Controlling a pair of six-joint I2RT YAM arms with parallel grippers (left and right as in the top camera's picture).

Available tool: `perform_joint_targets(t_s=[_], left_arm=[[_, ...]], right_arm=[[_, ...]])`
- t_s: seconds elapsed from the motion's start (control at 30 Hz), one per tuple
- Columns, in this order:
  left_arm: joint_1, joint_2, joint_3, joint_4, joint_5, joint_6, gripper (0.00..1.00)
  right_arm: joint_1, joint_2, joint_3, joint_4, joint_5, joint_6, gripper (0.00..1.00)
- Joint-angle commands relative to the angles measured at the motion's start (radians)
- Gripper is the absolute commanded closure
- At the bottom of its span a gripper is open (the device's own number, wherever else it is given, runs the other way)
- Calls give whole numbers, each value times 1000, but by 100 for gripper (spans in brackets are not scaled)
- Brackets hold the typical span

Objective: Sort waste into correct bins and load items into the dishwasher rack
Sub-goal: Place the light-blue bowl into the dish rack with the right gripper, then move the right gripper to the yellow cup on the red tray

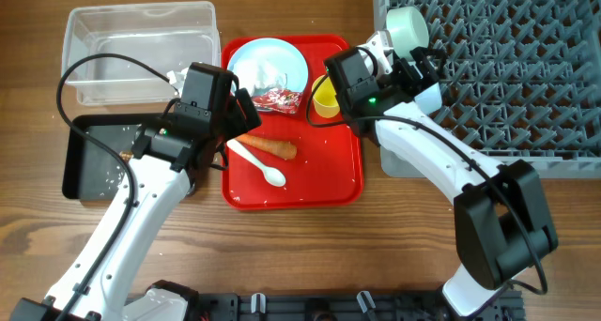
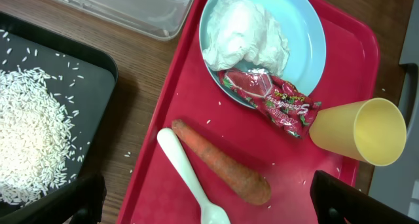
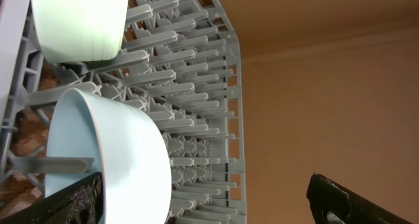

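Observation:
On the red serving tray (image 1: 343, 175) lie an orange carrot (image 2: 222, 165) and a white spoon (image 2: 186, 175). The pale blue plate (image 2: 308, 37) holds crumpled tissue (image 2: 245, 37) and the red wrapper (image 2: 275, 99). A yellow cup (image 2: 363, 132) stands upright. Rice (image 2: 26, 139) covers part of the black tray (image 1: 89, 175). The clear tub (image 1: 141, 44) stands behind it. My left gripper (image 2: 206, 198) is open above the carrot and spoon. My right gripper (image 3: 209, 198) is open at the grey rack (image 1: 507, 68), beside a bowl (image 3: 111, 152). A second bowl (image 3: 78, 21) stands behind.
Loose rice grains are scattered on the red tray and on the wood by the black tray. The rack's upright pegs (image 3: 190, 106) crowd round both bowls. Bare wooden table (image 1: 394, 246) lies in front of the red tray.

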Motion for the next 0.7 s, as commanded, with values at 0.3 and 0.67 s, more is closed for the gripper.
perform_joint_targets(t_s=[0.3, 0.67], left_arm=[[6, 6, 6, 0, -6, -6, 0], [6, 6, 6, 0, -6, -6, 0]], right_arm=[[0, -3, -6, 51, -310, 71, 0], [0, -69, -5, 30, -500, 201, 0]])
